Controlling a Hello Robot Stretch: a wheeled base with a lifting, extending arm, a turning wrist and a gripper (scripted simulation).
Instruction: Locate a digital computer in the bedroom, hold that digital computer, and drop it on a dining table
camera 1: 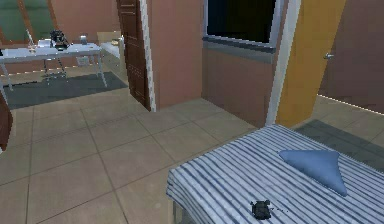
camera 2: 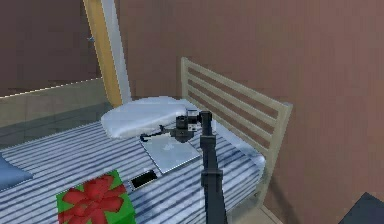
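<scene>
Digital computer [camera 2: 172, 153]: you see 1 flat, pale grey rectangular slab lying on the striped bed cover [camera 2: 60, 165], near the head end and just beside 1 plump white pillow [camera 2: 148, 115]. Its long axis seems to run on a slant, from the pillow toward the bed's near edge; you cannot tell which way it faces. The gripper [camera 2: 155, 134] sits at the slab's pillow-side edge, on the dark square arm [camera 2: 213, 185]. You cannot tell whether the 2 thin fingers grasp anything. Behind stands 1 pale wooden headboard [camera 2: 240, 105] of horizontal slats. Toward the bed's near edge lie 1 small dark flat thing [camera 2: 145, 180] and 1 green gift box [camera 2: 95, 203] with a red bow.
</scene>
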